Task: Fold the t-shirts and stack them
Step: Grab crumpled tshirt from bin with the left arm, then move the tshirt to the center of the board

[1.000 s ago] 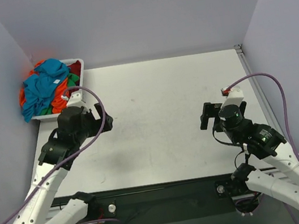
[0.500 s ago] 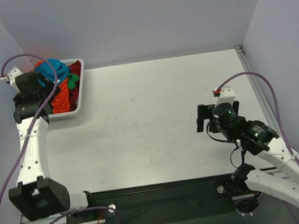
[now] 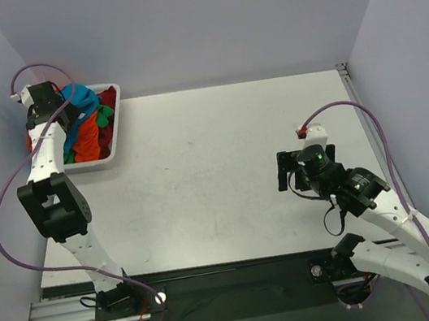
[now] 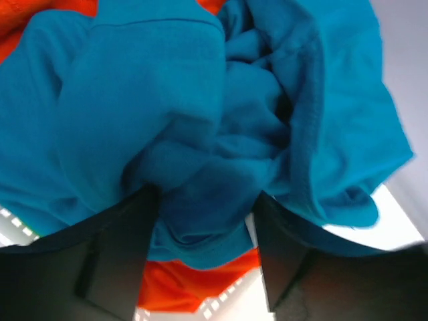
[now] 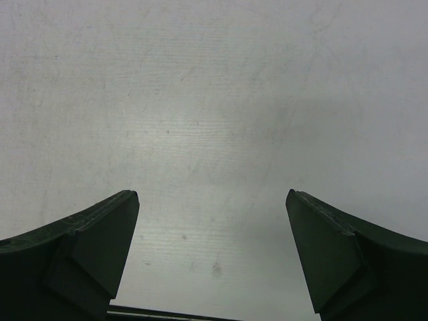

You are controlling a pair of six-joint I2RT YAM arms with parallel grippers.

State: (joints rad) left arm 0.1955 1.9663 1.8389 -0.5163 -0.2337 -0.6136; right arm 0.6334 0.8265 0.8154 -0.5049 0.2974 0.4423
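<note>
A crumpled pile of t-shirts fills the white tray at the table's far left corner. The teal-blue t-shirt lies on top, over an orange one, with bits of green and dark red at the right side. My left gripper is down in the pile. In the left wrist view its open fingers straddle a bulge of the teal-blue t-shirt, left gripper, with orange cloth underneath. My right gripper hangs open above bare table, nothing between its fingers.
The tray sits close to the left and back walls. The grey table top lies between the arms, with walls on three sides. A metal rail runs along the table's right edge.
My left arm swung from the table's left middle out to the tray and pushed its gripper into the shirt pile. The right gripper drifted slightly left and stayed open.
</note>
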